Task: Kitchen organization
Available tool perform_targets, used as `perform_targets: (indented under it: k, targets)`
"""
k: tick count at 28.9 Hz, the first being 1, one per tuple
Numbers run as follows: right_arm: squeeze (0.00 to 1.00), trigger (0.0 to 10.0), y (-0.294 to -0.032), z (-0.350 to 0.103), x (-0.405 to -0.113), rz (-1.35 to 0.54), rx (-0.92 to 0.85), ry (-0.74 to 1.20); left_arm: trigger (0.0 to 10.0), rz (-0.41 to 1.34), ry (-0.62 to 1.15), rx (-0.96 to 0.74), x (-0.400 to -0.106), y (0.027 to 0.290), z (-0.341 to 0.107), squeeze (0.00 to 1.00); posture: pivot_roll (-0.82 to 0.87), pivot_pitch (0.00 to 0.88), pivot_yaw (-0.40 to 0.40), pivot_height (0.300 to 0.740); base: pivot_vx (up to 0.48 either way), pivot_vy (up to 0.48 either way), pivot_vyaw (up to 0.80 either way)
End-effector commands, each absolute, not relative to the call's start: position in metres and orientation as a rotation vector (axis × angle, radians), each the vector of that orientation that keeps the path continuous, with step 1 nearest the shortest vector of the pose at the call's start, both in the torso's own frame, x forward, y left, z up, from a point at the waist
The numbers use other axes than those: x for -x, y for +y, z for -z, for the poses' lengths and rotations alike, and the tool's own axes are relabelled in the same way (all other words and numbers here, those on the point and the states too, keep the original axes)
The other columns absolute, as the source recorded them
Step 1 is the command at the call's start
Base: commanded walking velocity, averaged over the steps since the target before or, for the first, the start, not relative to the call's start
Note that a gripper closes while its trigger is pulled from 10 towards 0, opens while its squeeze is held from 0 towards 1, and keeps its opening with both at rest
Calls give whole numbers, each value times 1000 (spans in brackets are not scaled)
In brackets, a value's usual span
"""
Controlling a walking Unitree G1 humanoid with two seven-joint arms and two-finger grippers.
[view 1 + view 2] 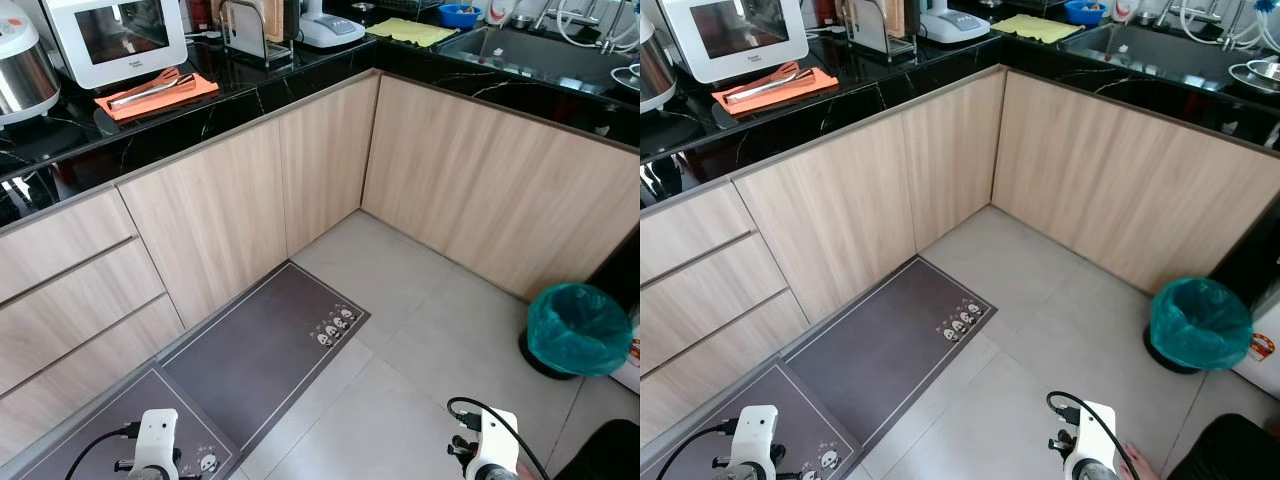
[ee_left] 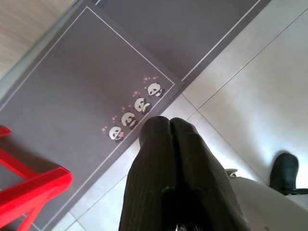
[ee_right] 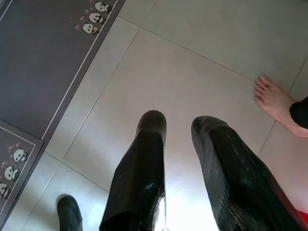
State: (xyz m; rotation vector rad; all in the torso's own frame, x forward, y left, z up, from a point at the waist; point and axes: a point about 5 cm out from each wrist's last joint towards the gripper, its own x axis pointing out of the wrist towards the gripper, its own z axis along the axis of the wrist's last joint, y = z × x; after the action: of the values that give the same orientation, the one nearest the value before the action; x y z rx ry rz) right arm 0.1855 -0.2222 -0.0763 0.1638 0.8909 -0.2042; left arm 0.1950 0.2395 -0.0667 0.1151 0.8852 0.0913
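Observation:
A black L-shaped countertop runs over pale wood cabinets. On it stand a white microwave, an orange mat with metal tongs, a rice cooker, a rack of boards and a yellow cloth. A sink lies at the back right. Both arms hang well above the floor. My left gripper is shut with nothing in it, above a panda floor mat. My right gripper is open over bare tiles.
A bin lined with a teal bag stands on the floor at the right. Two grey mats lie along the left cabinets. A person's bare foot is close to my right side. A red stool frame stands near my left arm.

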Motion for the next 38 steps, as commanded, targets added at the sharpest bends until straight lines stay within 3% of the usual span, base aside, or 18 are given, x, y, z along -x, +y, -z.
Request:
perform_targets:
  k: [1,7,12,24,38]
  targets:
    - [0,10000,-223,75,-187,203,-161,878,10000,-47,881,-193,-196,246,64,0,83,0,-20,740,270,0,0]
    - [0,10000,-223,75,-187,202,-159,880,10000,-109,864,-196,-197,270,55,0,93,0,-19,740,269,0,0]
    - [0,10000,-223,75,-187,199,-158,882,10000,-130,859,-181,-197,274,54,0,92,0,-20,740,272,0,0]
    - [0,10000,-225,74,-188,191,-163,875,10000,-71,818,-141,-210,245,56,0,61,0,-35,740,306,0,0]
    - [0,10000,-224,75,-187,190,-171,887,10000,-63,817,-134,-211,241,56,0,67,0,-31,740,312,0,-95]
